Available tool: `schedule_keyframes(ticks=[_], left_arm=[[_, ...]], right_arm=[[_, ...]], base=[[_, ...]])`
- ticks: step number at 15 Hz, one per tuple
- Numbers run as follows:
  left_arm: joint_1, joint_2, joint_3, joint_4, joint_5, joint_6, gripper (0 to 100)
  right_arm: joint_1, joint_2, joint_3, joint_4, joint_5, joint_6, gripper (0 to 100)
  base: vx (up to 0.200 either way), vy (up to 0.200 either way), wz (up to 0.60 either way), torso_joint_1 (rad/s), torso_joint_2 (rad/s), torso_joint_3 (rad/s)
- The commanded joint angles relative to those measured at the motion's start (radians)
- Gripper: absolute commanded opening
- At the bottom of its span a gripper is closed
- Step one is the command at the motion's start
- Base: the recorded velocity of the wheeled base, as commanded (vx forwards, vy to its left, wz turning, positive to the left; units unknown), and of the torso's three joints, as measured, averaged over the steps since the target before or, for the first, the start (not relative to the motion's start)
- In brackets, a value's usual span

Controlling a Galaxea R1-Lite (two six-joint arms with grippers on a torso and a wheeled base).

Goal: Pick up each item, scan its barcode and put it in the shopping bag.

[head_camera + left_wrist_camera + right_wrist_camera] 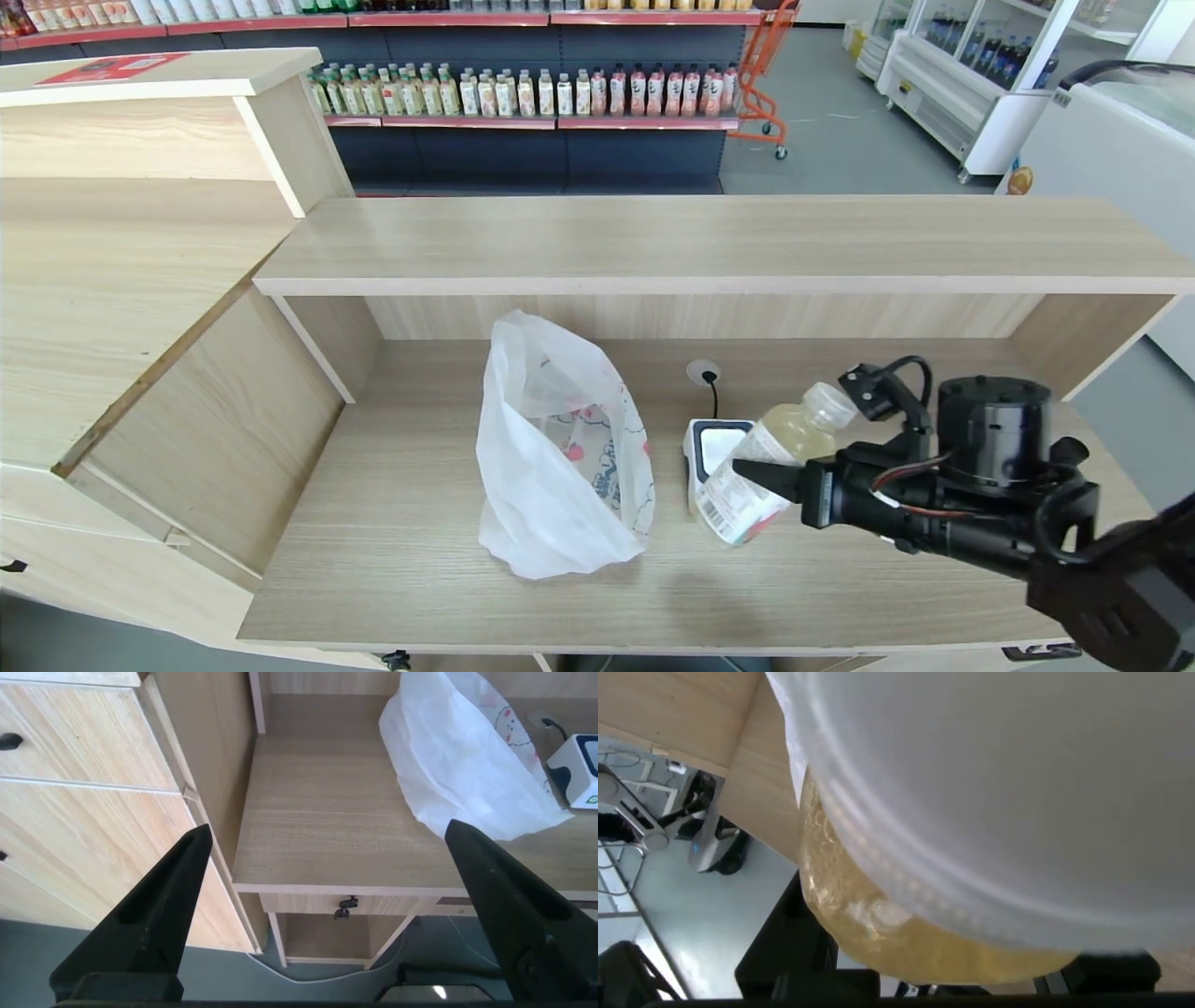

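Right end effector [764,476] is clamped on a clear bottle [792,431] of pale yellow drink, held tilted with its cap toward the counter's [420,579] back right corner and its labelled base low over the barcode scanner [714,446]. That scanner sits at about the counter's middle. Just beside it, left of the middle, a white shopping bag [560,448] stands slumped. Left end effector [327,835] hangs near the front left corner, fingers spread wide, holding nothing.
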Motion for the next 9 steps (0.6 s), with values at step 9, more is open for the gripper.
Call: schedule_keyframes(ticks=[9], left_arm=[[-0.001, 0.0, 0.0, 0.0, 0.0, 0.0, 100]], right_arm=[[0.139, 0.488, -0.488, -0.014, -0.106, -0.044, 0]], base=[[0.0, 0.0, 0.0, 0.0, 0.0, 0.0]])
